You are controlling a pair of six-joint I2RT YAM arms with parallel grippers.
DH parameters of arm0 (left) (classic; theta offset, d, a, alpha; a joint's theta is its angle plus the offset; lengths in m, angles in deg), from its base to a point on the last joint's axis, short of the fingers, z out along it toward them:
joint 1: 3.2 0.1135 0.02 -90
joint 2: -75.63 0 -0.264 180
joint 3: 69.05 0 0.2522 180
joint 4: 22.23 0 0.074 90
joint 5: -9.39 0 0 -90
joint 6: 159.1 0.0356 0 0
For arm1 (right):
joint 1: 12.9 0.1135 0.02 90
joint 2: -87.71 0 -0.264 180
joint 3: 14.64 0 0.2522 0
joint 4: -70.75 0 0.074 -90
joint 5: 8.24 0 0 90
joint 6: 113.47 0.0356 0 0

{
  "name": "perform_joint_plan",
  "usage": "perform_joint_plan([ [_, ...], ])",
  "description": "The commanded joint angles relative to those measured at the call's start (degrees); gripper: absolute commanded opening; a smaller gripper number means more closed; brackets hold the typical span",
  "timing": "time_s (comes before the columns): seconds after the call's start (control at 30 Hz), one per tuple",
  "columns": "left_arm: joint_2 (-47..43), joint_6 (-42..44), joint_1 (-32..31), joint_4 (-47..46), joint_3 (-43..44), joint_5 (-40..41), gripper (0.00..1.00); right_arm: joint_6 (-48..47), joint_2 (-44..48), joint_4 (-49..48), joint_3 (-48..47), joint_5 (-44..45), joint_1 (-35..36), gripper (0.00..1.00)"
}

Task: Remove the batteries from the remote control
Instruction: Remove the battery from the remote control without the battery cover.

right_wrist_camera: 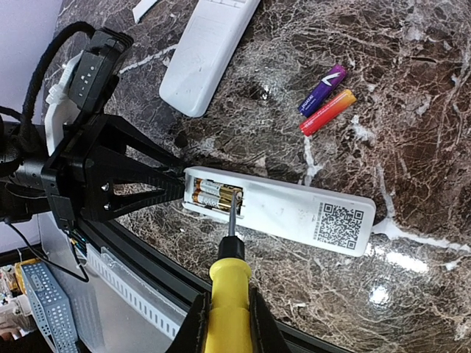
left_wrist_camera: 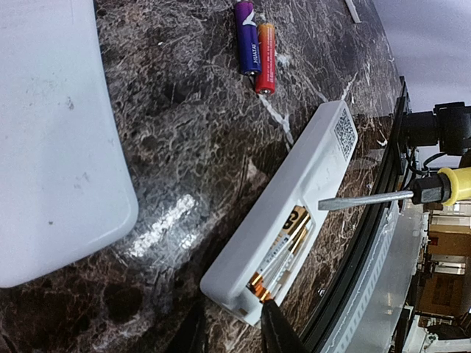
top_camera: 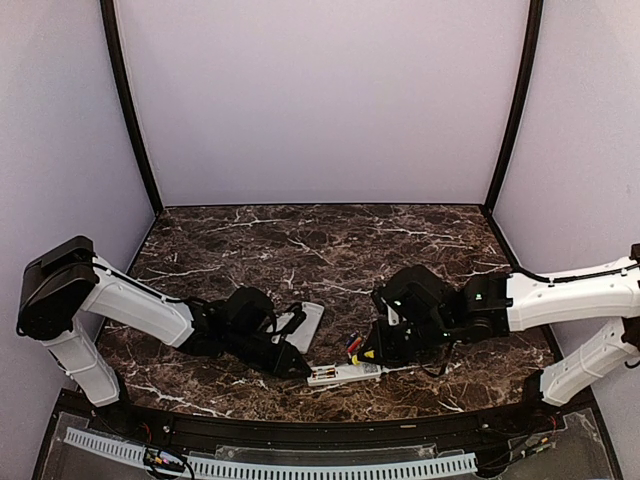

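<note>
The white remote control (right_wrist_camera: pixel 294 209) lies face down near the table's front edge, its battery bay open. Two gold-and-black cells (right_wrist_camera: pixel 213 195) sit in the bay and show in the left wrist view (left_wrist_camera: pixel 283 250) too. Two loose batteries, one blue (right_wrist_camera: pixel 322 90) and one red (right_wrist_camera: pixel 327 112), lie side by side on the marble beyond it (left_wrist_camera: pixel 257 48). My right gripper (right_wrist_camera: pixel 227 312) is shut on the yellow screwdriver (right_wrist_camera: pixel 227 283), whose blade tip rests in the bay. My left gripper (left_wrist_camera: pixel 232 331) pinches the remote's bay end. Both grippers meet at the remote (top_camera: pixel 345 375).
A larger flat white device (right_wrist_camera: pixel 206 51) lies on the marble behind the remote, close to my left gripper (left_wrist_camera: pixel 51 132). A small white piece (right_wrist_camera: pixel 147 7) lies farther back. The black table rim (right_wrist_camera: pixel 147 257) runs just in front of the remote.
</note>
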Motion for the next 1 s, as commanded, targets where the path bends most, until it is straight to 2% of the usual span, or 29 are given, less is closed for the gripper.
perform_joint_plan([
  [0.0,-0.1,0.2,-0.3,0.1,0.5,-0.5,0.24,-0.6,-1.3,0.6,-1.9,1.0,0.7,0.00],
  [0.97,1.7,0.2,-0.4,-0.5,1.0,-1.2,0.15,-0.4,-4.9,2.4,-3.4,0.8,1.2,0.00],
])
